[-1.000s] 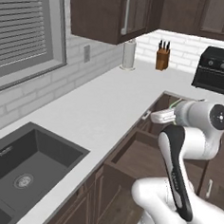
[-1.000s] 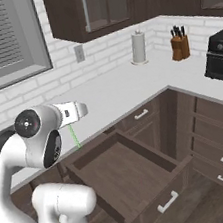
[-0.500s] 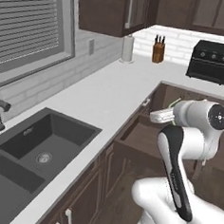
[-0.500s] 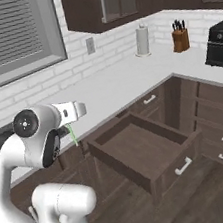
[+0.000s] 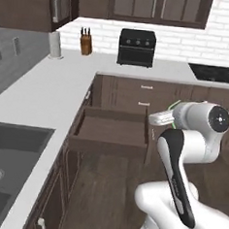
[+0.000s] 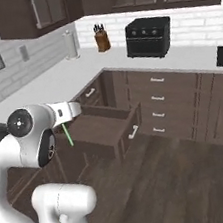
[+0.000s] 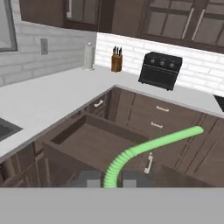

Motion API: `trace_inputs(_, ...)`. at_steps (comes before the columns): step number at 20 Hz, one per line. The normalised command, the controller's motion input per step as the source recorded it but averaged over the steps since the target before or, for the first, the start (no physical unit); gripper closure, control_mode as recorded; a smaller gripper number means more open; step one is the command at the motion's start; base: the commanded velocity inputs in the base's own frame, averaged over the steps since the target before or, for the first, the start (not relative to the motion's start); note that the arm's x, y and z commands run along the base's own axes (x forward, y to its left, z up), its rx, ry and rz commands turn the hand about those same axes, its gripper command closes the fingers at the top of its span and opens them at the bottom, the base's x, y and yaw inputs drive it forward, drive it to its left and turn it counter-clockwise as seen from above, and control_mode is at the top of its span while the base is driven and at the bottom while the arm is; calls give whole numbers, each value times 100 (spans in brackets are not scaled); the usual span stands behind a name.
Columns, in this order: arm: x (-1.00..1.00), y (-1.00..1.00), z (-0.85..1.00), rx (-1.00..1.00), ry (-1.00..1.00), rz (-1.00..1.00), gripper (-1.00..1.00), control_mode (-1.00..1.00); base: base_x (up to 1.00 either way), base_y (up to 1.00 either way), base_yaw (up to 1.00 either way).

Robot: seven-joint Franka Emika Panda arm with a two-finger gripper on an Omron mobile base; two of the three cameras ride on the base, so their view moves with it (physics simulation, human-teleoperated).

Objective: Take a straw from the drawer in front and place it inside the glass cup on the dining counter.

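My gripper (image 7: 109,179) is shut on a green bendy straw (image 7: 151,146), which curves up and to the right from between the fingertips (image 7: 87,178). From the right base the straw (image 6: 66,134) hangs below the gripper (image 6: 74,109); in the left base view a short green piece (image 5: 173,106) shows above the gripper (image 5: 156,119). The dark-brown drawer (image 5: 112,132) stands pulled open under the white worktop, in front of and below the hand, its inside (image 7: 94,144) bare. The drawer front (image 6: 130,129) carries a silver handle. The glass cup and the dining counter are out of view.
A white L-shaped worktop (image 5: 37,96) holds a black toaster oven (image 5: 137,47), a knife block (image 5: 85,43) and a paper towel roll (image 5: 55,44). A dark sink (image 5: 5,161) lies at the near left. Shut lower drawers (image 6: 158,109) line the back. Wooden floor (image 6: 185,183) lies open to the right.
The whole picture has swung: the base has turned right, sliding the window and sink off to the left and bringing the oven and corner cabinets forward. The gripper stays shut on the straw.
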Motion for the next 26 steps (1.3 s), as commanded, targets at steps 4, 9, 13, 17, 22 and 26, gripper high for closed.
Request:
trace_inputs(4,0,0,0,0,0,0,100,100,-5,-9,-75)
trace_inputs(9,0,0,0,0,0,0,100,100,2,-20,-73)
trace_inputs(13,0,0,0,0,0,0,100,100,30,-29,-68)
trace_inputs(17,0,0,0,0,0,0,100,100,80,-2,-59)
trace_inputs(22,0,0,0,0,0,0,100,100,100,0,-50)
trace_inputs(26,0,0,0,0,0,0,100,100,100,0,-47)
